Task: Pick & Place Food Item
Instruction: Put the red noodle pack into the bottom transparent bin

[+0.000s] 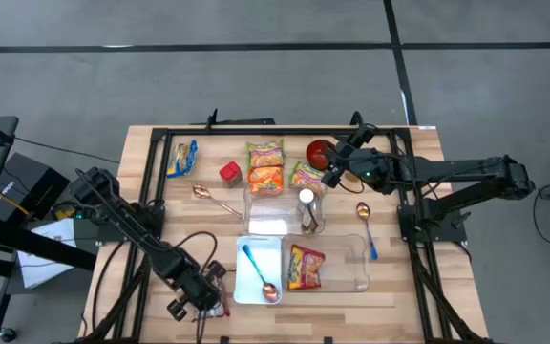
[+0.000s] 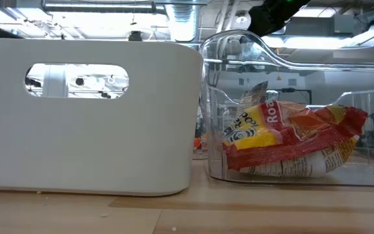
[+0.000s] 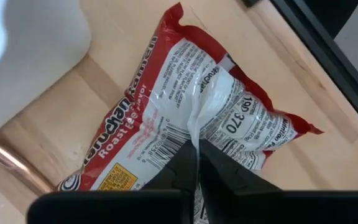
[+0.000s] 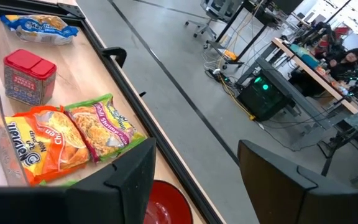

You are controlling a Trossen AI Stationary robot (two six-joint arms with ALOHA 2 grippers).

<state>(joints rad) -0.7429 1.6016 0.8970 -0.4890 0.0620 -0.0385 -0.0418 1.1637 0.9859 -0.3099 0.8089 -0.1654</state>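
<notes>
Nearest the table's front edge, the left gripper (image 1: 201,298) sits low beside the white bin (image 1: 256,250), its two fingers pinched tight on the seam of a red-and-white ramen packet (image 3: 185,118). In the left wrist view that packet lies flat on the wood, back side up; "Roast" and part of "-ruchan Ramen" run along its red border, "370" shows in a small calorie panel, and a barcode sits near the fingertips. A copper-coloured spoon handle (image 3: 11,163) lies just beside the packet.

Just behind, the white bin holds a blue-handled spoon (image 1: 259,274). Touching its side, the clear bin (image 1: 359,270) holds a second red ramen packet (image 2: 291,142), with "Roa-" readable through the wall in the low view.

Farther back, a small jar (image 1: 306,203) stands in another clear container, and a blue-handled spoon (image 1: 364,222) lies on the wood near the right arm's base.

Along the far side sit an orange noodle packet (image 4: 39,144) printed with large black letters, a green-edged noodle packet (image 4: 101,127) touching it, a red spice tin (image 4: 28,76) with a white label too small to read, and a blue snack bag (image 4: 39,25). The right gripper (image 1: 337,162) hovers above a red bowl (image 1: 319,152), fingers spread apart and holding nothing.
</notes>
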